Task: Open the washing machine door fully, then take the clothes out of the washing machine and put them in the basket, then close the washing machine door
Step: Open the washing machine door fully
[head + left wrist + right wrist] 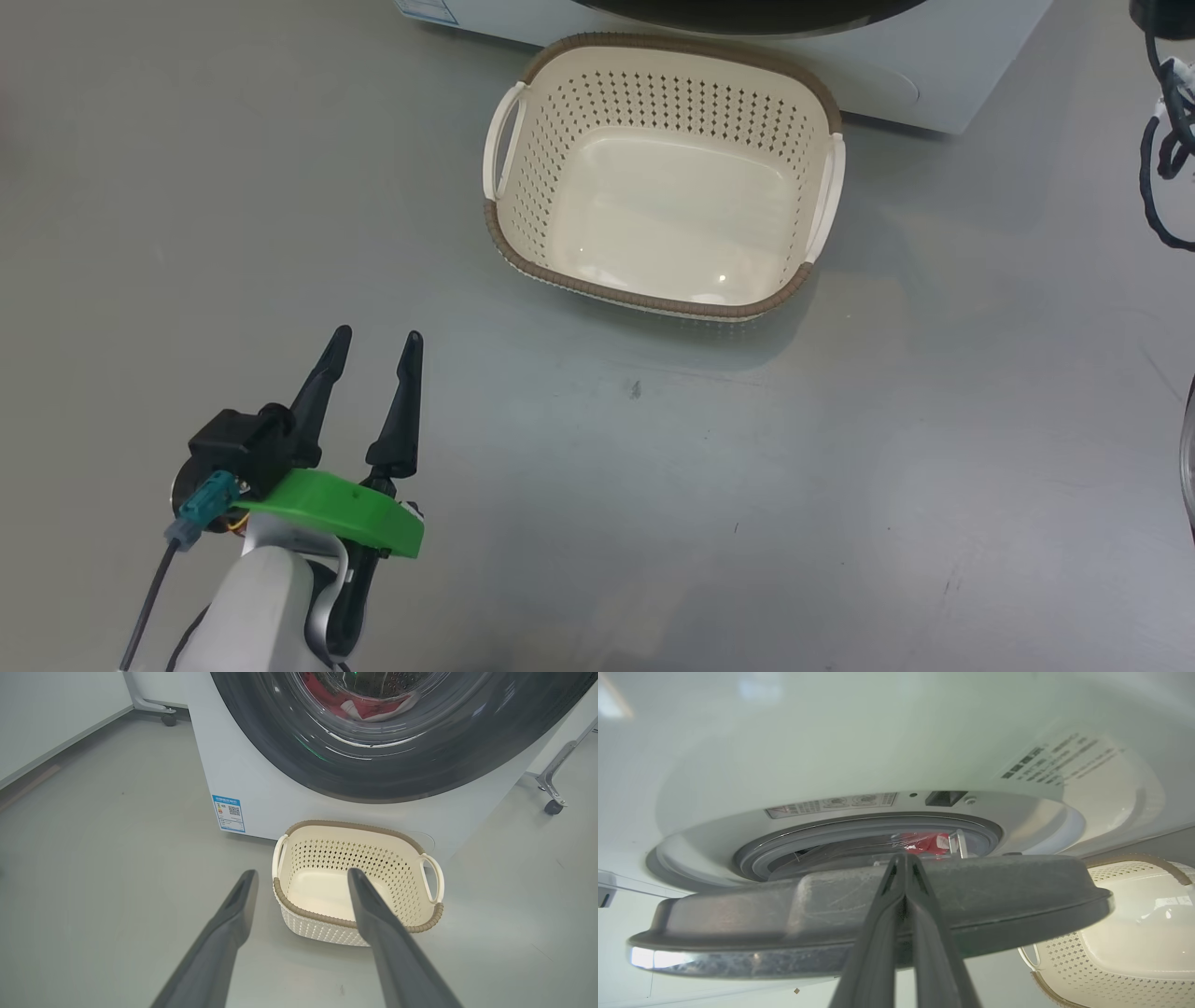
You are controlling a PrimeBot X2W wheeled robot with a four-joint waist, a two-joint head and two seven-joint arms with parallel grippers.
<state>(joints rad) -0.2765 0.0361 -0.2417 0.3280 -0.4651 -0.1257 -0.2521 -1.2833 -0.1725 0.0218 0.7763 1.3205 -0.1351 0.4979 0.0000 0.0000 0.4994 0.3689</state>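
at the front of the washing machine (252, 784), the first step is in hand: the washing machine door (794, 910) stands ajar, a gap showing between it and the machine's grey seal, not yet swung wide. the right gripper (903, 857) has its two fingers pressed together with nothing between them. its tips lie against the door's dark face near the edge and point toward the drum mouth; whether they hook the door or only touch it i cannot tell.

the clothes (924, 842) lie inside the machine, red showing through the gap. the basket (653, 301) sits on the floor just before the machine's base, nothing in it.

the next move, as i judge it, calls for carrying the door outward along its hinge arc until it is fully open. the fingers must keep contact with the smooth rim, which could slip off closed tips.

the left gripper (377, 336) hangs high over the floor, well apart from the machine. its jaws are spread wide and empty, fingers aimed toward the machine, the pale forearm sloping up behind it.
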